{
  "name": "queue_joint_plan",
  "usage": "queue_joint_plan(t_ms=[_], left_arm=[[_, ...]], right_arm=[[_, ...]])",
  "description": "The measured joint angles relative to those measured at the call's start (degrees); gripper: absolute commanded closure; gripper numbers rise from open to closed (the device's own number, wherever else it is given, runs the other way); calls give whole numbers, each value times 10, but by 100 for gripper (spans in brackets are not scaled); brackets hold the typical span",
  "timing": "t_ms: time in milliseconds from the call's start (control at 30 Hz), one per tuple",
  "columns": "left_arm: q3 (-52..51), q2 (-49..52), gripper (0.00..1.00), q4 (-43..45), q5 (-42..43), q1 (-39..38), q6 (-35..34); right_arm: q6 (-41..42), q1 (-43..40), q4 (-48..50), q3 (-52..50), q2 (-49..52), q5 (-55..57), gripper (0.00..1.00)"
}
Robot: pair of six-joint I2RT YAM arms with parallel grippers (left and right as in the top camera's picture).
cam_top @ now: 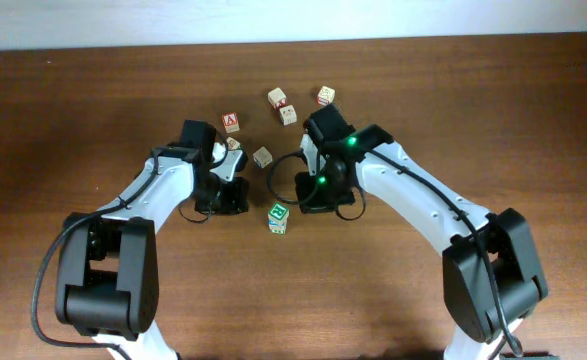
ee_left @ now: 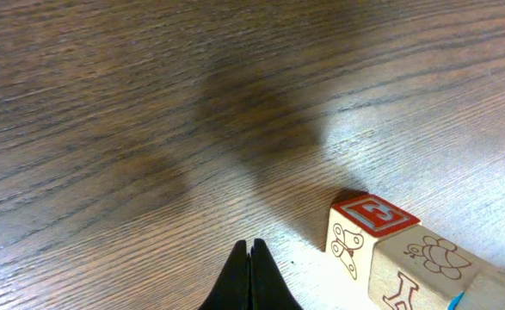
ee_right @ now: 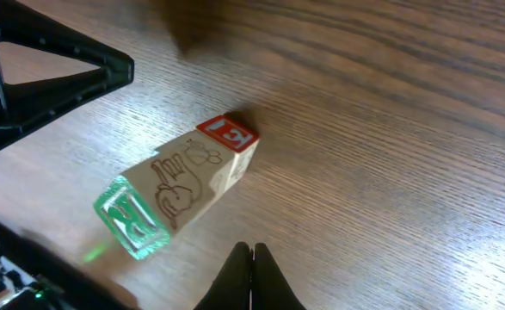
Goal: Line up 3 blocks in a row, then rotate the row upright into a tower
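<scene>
Two claws, both pinched together and empty, flank the green-framed block on the table. From the right gripper it lies at 11 o'clock, stacked on a red-framed cube — the pair's long axis runs 8 to 2 o'clock. The left gripper meets the red end at 2 o'clock. Neither arm looks clearly nearer.
</scene>
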Motion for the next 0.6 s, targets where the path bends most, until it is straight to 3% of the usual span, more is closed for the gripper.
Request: queue_joint_plan(t_ms=[600], left_arm=[[0, 0, 100, 0, 4, 0, 9]], right_arm=[[17, 34, 59, 0, 0, 15, 96]])
